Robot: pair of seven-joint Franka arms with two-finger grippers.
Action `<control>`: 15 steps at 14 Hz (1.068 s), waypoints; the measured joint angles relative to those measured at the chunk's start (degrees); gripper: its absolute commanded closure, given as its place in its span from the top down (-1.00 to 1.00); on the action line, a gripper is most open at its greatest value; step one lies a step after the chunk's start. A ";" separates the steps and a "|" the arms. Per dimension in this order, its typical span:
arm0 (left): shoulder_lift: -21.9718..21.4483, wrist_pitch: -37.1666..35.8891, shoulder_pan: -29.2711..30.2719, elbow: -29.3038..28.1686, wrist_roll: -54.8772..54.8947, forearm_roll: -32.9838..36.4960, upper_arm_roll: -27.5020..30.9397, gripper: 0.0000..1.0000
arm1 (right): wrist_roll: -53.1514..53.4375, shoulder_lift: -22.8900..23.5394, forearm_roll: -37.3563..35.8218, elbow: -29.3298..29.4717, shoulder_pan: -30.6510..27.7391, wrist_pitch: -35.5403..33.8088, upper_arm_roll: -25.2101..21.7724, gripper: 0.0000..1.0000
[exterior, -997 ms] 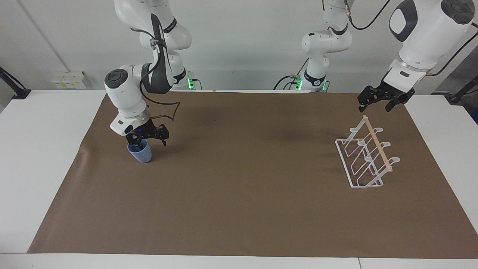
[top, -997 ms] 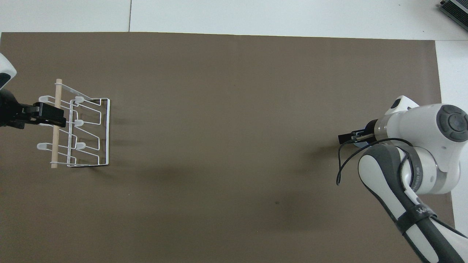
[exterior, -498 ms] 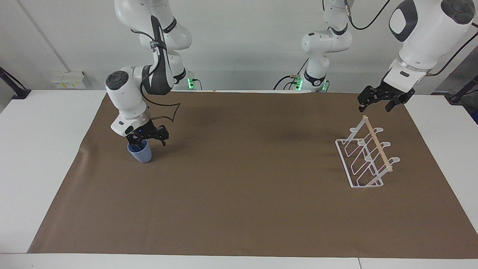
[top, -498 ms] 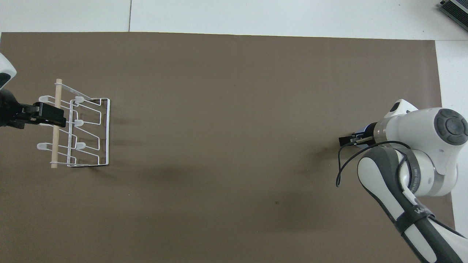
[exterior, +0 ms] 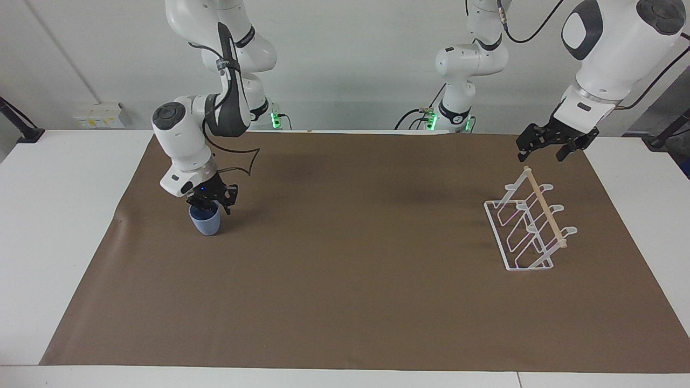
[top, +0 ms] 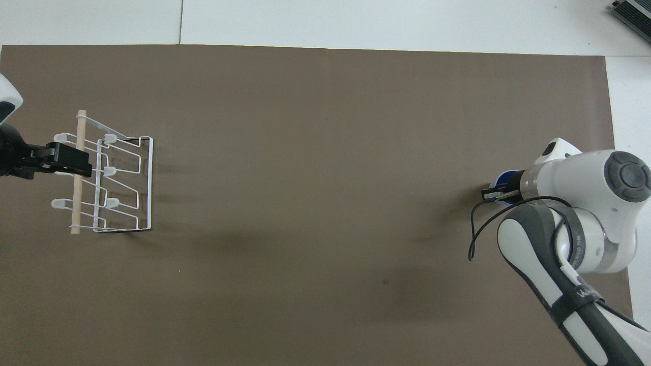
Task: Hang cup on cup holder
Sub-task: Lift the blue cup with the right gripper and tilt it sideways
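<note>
The light-blue cup (exterior: pixel 205 224) stands upright on the brown mat toward the right arm's end of the table. My right gripper (exterior: pixel 210 205) is down at its rim with the fingers closed in on it. In the overhead view only part of the cup (top: pixel 503 179) shows beside the right gripper (top: pixel 496 193). The white wire cup holder (exterior: pixel 545 214) with its wooden dowel stands toward the left arm's end. My left gripper (exterior: pixel 542 153) hangs open and empty above the middle of the holder. It covers the dowel of the cup holder (top: pixel 76 203) in the overhead view, where the left gripper (top: pixel 71 160) shows.
A brown mat (exterior: pixel 350 258) covers most of the white table (exterior: pixel 59 215). A loose black cable (exterior: pixel 245 161) hangs from the right arm near the cup.
The right gripper's fingers have drawn together on the cup's rim, and the cup has gone from slightly tilted to upright. The left arm has not moved.
</note>
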 measured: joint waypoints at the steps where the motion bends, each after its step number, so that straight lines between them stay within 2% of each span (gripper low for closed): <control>1: 0.00 0.00 0.00 0.00 0.00 0.00 0.00 1.00 | 0.00 0.00 0.00 0.00 -0.01 0.00 0.00 -0.57; 4: 0.00 0.00 0.00 0.00 0.00 0.00 0.00 1.00 | 0.00 0.00 0.00 0.00 -0.52 0.00 -0.10 -0.94; 5: 0.00 0.00 0.00 0.00 0.00 0.00 0.00 1.00 | 0.00 0.00 0.00 0.00 -0.78 0.00 -0.13 -1.00; 15: 0.00 0.00 0.00 0.00 0.00 0.00 0.00 1.00 | -0.05 -0.22 -0.10 0.58 -1.03 -1.19 -0.12 -1.00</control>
